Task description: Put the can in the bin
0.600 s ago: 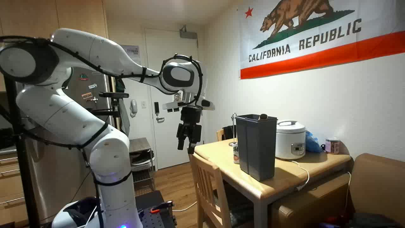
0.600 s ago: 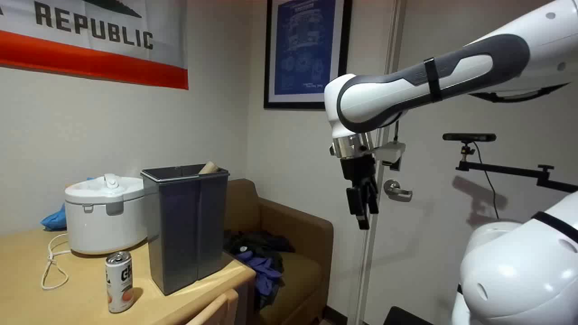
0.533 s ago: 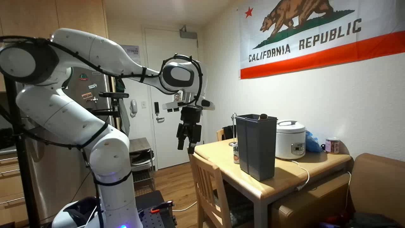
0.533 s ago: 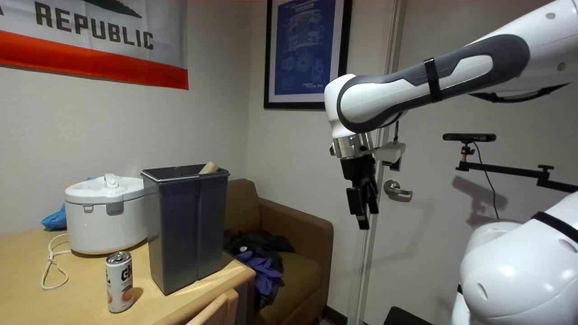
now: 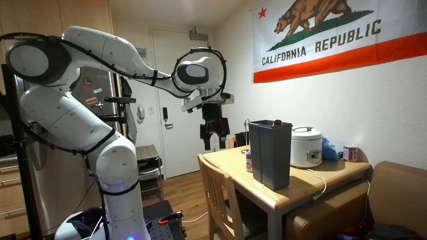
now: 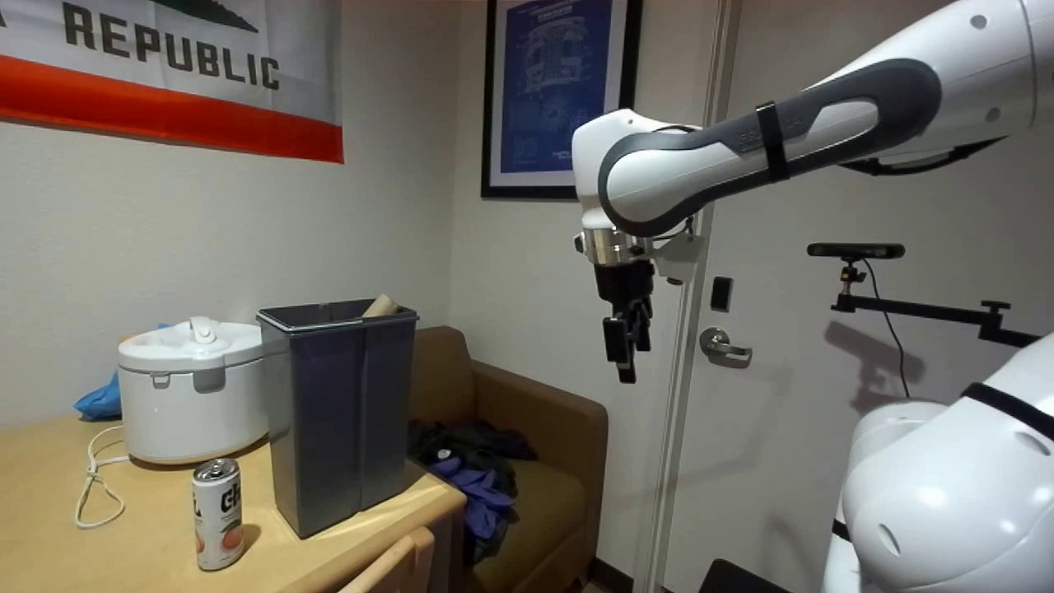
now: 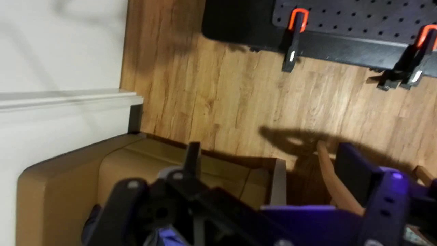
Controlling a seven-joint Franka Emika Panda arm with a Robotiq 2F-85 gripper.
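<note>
Can (image 6: 218, 519) upright near the bin (image 6: 342, 420), gripper (image 5: 215, 144) with nothing in its grasp

From where I'm standing I see the can on the pale wooden tabletop (image 6: 74, 552), a strip of bare wood between it and the tall dark bin. Black letters run across the can's white side, with round orange shapes printed lower down.

The white arm (image 5: 70, 113) arches over and the gripper hangs from it, pointing down, well apart from can and bin. It is spread apart, with a clear gap and only pale background showing through.

The end of a pale tube-like thing (image 6: 381, 306) pokes above the bin's rim. Next to the bin sits a white rice cooker (image 6: 193, 403); whether the two touch, I can't tell. A white cord (image 6: 95, 475) lies looped by the cooker. A wooden chair (image 5: 218, 190) stands at the tabletop's edge. Over on the brown couch (image 6: 556, 461) there's a heap of dark and purple cloth (image 6: 482, 486), and a California flag (image 5: 320, 46) hangs on the wall (image 5: 300, 100).
</note>
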